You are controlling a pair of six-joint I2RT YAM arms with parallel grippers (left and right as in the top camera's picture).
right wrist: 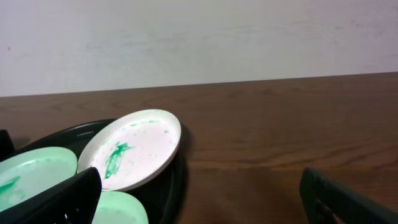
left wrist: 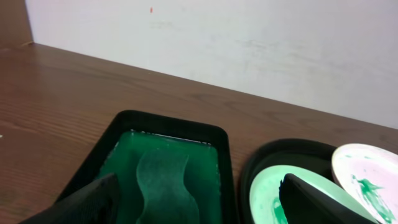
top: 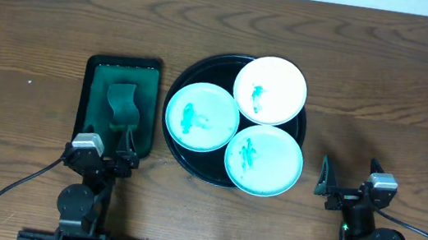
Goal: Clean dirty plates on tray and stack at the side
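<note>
Overhead: all three plates point(top: 202, 117) sit smeared on the black tray point(top: 191, 74). The left gripper point(top: 103, 155) is spread wide near-left of the tray, and the right gripper point(top: 347, 189) is spread too, off the tray's right.
Left wrist: sponge point(left wrist: 163, 180) lies in the green tray point(left wrist: 174, 124) beside the black tray, nothing grabbed.
Right wrist: empty-handed; far plate point(right wrist: 134, 149) overlaps its neighbours on the tray.
Tip: probably sponge first, so reach forward over it, tip the fingers down, pinch its middle.

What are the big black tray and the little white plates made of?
The black tray looks like glossy plastic, maybe lacquered, because its raised rim shines. The plates look like smooth glazed ceramic or hard plastic. The green smears sit on top and have not soaked in. The table shows brown wood grain, possibly laminate.
</note>
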